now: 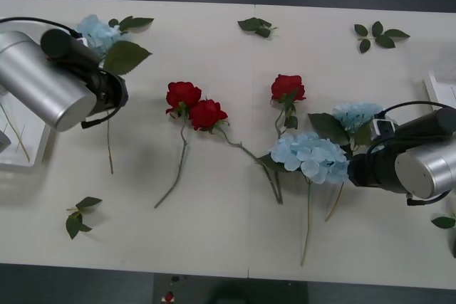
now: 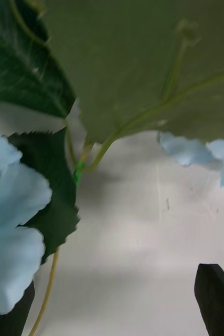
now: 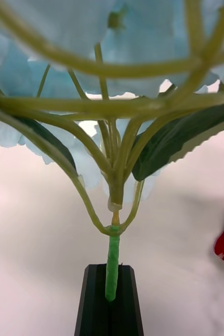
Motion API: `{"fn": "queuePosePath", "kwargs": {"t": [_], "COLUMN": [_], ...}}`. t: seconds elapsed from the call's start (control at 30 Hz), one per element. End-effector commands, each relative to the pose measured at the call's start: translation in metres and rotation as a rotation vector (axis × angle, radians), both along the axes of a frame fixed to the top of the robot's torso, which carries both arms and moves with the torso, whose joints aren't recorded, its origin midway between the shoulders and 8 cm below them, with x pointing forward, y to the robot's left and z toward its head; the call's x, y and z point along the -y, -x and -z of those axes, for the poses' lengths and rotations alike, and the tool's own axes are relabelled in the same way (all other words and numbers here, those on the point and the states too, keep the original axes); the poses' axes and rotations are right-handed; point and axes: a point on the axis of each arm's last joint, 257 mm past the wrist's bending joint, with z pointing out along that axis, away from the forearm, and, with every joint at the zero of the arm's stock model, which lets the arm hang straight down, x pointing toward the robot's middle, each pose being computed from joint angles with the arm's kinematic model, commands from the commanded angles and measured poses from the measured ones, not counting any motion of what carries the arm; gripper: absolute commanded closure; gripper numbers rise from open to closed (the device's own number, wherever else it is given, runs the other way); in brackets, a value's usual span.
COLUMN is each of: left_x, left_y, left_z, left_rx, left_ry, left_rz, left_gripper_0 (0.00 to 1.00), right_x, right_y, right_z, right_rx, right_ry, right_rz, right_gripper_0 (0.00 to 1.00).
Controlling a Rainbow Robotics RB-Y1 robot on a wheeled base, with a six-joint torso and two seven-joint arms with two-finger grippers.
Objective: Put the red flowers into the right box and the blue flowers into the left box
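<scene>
Left hand gripping a blue flower stem; right hand open beside the blue flowers on the bench.

The left hand (image 3: 110, 299) is pinching the green stem of a blue flower (image 1: 98, 32) at the bench's (image 1: 214, 233) far left, next to the left box (image 1: 28, 153). The right hand (image 2: 117, 304) is hanging with its fingers (image 2: 216, 299) spread apart, touching nothing, just beside two more blue flowers (image 1: 311, 156) right of centre. Three red flowers (image 1: 194, 107) are lying mid-bench. The right box (image 1: 443, 92) is peeking in at the right edge.
</scene>
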Motion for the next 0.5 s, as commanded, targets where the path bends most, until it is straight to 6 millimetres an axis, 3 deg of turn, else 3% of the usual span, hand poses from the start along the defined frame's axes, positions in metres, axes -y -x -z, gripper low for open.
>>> {"fn": "queuePosePath", "kwargs": {"t": [0.03,0.07,0.17,0.23,0.27,0.33,0.43,0.5], "left_x": [-0.049,-0.057,-0.110,-0.158,-0.169,-0.213,-0.256,-0.273], "left_y": [0.000,0.002,0.013,0.023,0.025,0.033,0.038,0.038], "left_z": [-0.076,-0.082,-0.108,-0.118,-0.118,-0.115,-0.104,-0.092], "left_rx": [0.074,0.075,0.079,0.088,0.088,0.088,0.102,0.112], "left_ry": [-0.049,-0.052,-0.082,-0.098,-0.102,-0.122,-0.132,-0.150], "left_rz": [-0.060,-0.076,-0.179,-0.258,-0.270,-0.310,-0.328,-0.314], "left_gripper_0": [1.00,1.00,1.00,1.00,1.00,1.00,1.00,1.00], "right_x": [-0.010,-0.009,-0.011,-0.014,-0.015,-0.015,-0.012,-0.010], "right_y": [-0.024,-0.025,-0.032,-0.035,-0.036,-0.037,-0.038,-0.038], "right_z": [-0.010,-0.009,-0.008,-0.007,-0.007,-0.005,-0.001,0.001], "right_rx": [0.047,0.046,0.051,0.052,0.052,0.056,0.051,0.049], "right_ry": [-0.008,-0.009,-0.014,-0.020,-0.021,-0.016,-0.010,-0.009], "right_rz": [0.002,0.005,0.013,0.018,0.017,0.019,0.023,0.027], "right_gripper_0": [0.11,0.11,0.11,0.11,0.11,0.11,0.11,0.11]}}
